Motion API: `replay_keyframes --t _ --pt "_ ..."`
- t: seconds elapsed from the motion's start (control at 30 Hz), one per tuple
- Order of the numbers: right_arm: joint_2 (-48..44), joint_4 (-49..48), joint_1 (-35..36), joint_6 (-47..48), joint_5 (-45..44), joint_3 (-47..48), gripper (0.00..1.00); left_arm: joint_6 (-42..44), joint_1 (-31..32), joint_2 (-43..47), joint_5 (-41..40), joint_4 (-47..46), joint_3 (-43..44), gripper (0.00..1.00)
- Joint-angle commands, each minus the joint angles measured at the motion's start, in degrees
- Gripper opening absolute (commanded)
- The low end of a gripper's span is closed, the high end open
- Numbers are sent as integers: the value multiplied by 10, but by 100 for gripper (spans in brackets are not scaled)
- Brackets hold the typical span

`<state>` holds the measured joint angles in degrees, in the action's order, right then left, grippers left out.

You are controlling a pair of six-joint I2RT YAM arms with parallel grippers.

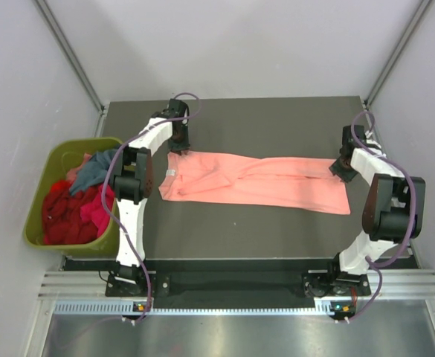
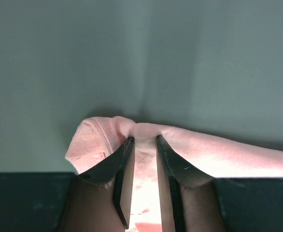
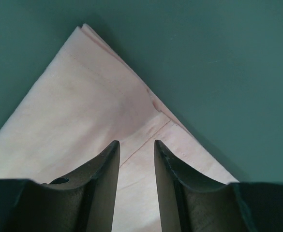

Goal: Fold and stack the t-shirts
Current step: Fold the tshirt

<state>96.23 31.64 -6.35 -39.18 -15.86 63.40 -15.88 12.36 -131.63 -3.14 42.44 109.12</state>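
Note:
A large salmon-pink t-shirt lies as a long strip across the dark table. My left gripper is at the strip's far left corner by the collar. In the left wrist view its jaws pinch a raised fold of the pink cloth between their tips. My right gripper is at the strip's right end. There its jaws stand apart over the flat hem corner, with no cloth bunched between them. Red, magenta and teal-blue t-shirts sit in the bin.
An olive-green plastic bin stands off the table's left edge, beside the left arm. Pale walls close in the left, right and far sides. Both arm bases sit on the rail at the near edge.

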Motion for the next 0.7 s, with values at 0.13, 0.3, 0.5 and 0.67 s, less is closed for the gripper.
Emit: replay_keyframes --t 0.13,0.3,0.5,0.67 --pt "25 -33 -10 -8 -32 -4 35 5 -9 -31 -17 -11 10 22" --pt "52 -55 -22 3 -36 -6 31 4 -18 -36 -17 -11 14 17" --pt "96 -80 -27 38 -32 15 0 -2 -30 -42 -18 -11 26 16" --pt "131 -89 -30 63 -23 62 0 -2 -37 -51 -22 -14 49 16"
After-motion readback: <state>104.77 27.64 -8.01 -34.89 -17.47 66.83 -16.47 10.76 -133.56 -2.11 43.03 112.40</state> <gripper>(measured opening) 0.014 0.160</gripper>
